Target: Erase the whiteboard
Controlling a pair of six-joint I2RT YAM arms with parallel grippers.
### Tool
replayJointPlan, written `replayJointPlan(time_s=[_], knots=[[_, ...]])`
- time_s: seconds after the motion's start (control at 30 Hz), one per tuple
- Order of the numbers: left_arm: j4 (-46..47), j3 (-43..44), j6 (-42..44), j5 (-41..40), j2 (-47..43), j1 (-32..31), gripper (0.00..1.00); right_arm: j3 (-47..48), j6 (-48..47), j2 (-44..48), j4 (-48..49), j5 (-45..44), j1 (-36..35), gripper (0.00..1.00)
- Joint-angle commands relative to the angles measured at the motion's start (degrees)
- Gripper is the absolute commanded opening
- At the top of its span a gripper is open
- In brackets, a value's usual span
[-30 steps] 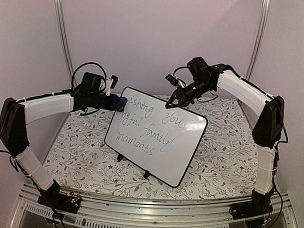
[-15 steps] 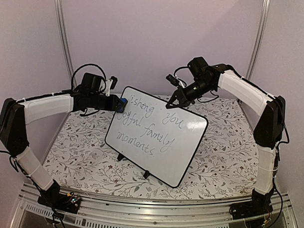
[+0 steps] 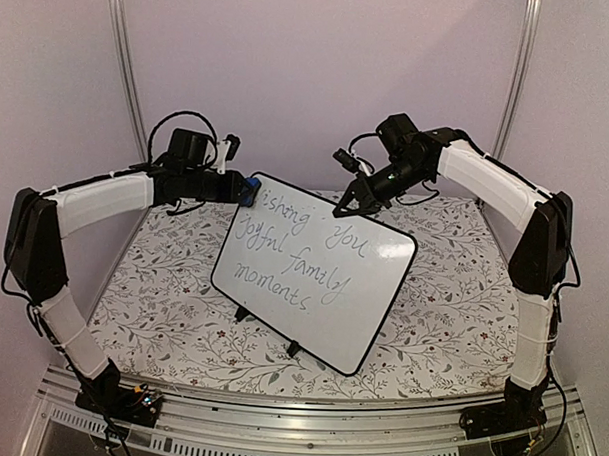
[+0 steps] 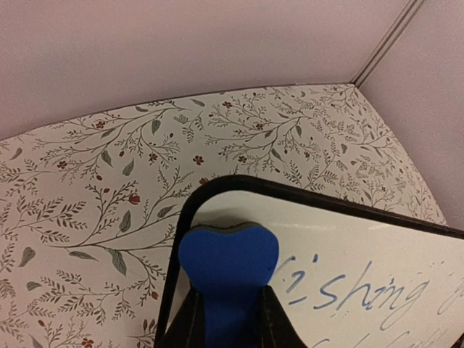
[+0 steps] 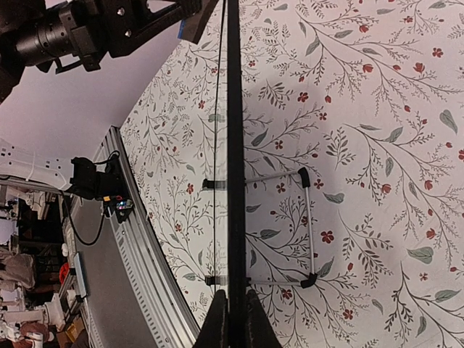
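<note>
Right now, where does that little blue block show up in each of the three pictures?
Top external: the blue eraser is at the whiteboard's upper left corner, held by the left hand.
Left wrist: bottom centre, against that same corner.
Right wrist: only a bluish sliver at the top edge, probably the eraser.
Shared landmark: the whiteboard's black frame, seen in all three views.

Walls (image 3: 310,78): plain lilac, upper frame. Two metal uprights (image 3: 126,72), upper left and right. Table (image 3: 162,293): floral-print cover. Aluminium rail (image 3: 307,428), bottom edge.
</note>
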State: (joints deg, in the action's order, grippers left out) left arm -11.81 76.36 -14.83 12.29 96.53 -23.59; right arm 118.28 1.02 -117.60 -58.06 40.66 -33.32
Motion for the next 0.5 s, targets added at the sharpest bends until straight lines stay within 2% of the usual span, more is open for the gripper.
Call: replayJointPlan(time_s=[0.0, 0.17, 0.47], knots=[[-1.1, 4.0, 0.0, -1.1, 2.7, 0.3, 0.00, -0.2, -3.6, 2.9, 1.7, 0.6, -1.0, 0.00], [-1.5, 2.5, -1.5, -0.7, 2.5, 0.4, 0.00, -0.2, -3.6, 3.0, 1.7, 0.7, -1.1, 0.00], [2.5, -9.2, -7.1, 0.9, -2.4, 0.1, 0.00, -0.2, -3.6, 2.9, 1.7, 0.6, -1.1, 0.00]])
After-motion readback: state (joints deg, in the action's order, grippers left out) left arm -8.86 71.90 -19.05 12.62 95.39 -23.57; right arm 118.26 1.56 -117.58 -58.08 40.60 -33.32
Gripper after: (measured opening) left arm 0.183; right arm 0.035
